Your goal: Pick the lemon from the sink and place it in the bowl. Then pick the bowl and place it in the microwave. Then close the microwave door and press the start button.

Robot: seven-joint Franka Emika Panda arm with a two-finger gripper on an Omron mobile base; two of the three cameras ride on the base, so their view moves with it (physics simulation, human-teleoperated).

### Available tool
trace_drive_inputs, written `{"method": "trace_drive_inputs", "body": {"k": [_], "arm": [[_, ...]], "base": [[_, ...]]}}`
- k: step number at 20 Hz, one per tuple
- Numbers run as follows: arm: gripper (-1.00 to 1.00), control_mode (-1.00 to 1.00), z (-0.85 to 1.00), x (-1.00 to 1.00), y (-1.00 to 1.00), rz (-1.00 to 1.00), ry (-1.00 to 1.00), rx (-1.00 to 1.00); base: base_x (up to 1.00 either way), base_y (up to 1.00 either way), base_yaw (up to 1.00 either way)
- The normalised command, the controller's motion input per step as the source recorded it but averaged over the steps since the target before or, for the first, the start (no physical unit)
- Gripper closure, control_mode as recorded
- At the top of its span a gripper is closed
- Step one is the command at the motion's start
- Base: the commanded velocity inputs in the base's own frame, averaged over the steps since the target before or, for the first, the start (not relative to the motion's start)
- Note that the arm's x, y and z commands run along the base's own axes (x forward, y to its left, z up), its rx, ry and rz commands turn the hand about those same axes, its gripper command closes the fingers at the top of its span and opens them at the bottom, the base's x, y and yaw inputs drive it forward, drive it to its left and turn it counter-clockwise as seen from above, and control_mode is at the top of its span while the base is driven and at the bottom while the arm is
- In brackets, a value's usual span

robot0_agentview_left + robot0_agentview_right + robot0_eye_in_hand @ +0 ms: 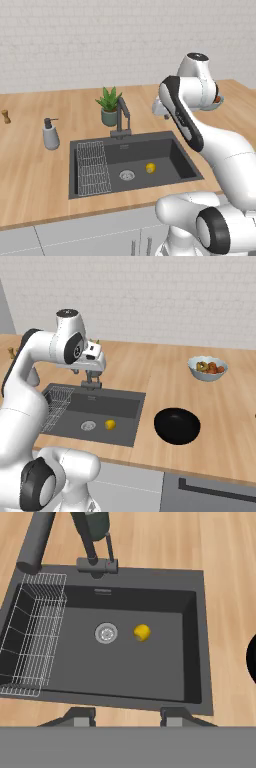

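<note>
- The counter (30, 170) is pale wood and runs across the scene, with grey cabinet fronts below its near edge.
- The sink (187, 165) is set into the counter, close to its near edge.
- The rack (92, 167) fills the left end of the sink.
- The drain (127, 175) lies on the sink floor, about midway along it.
- The lemon (150, 168) rests on the sink floor just right of the drain, apart from it and from the walls.
- The bowl (177, 426) sits on the counter to the right of the sink, near its right rim but not touching it; its inside looks bare.
- The gripper (127, 717) hangs high over the sink, looking down into it; in the hand view its two fingertips (80, 716) stand apart with nothing between them, the lemon well beyond them.
- In the right base view the hand is in front of the faucet (91, 381), above the sink's far rim.
- The faucet rises from the far rim of the sink, its spout reaching toward the near side.
- A plant (109, 105) in a dark pot stands just behind the faucet.
- A soap bottle (50, 134) stands on the counter left of the sink's far corner.
- A small brown item (5, 116) stands farther left; what it is cannot be told.
- A pale bowl (207, 368) with colourful contents sits far right on the counter, beyond the bowl.
- A white brick wall (75, 45) closes the far side.
</note>
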Motion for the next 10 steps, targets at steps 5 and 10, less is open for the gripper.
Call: {"method": "trace_drive_inputs", "body": {"k": [5, 10], "arm": [[-1.0, -1.0, -0.23, -0.06, 0.0, 0.0, 0.0, 0.0], [-1.0, -1.0, -0.94, 0.06, 0.06, 0.0, 0.12, 0.0]], "base": [[0.0, 0.0, 0.0], [0.0, 0.0, 0.0]]}}
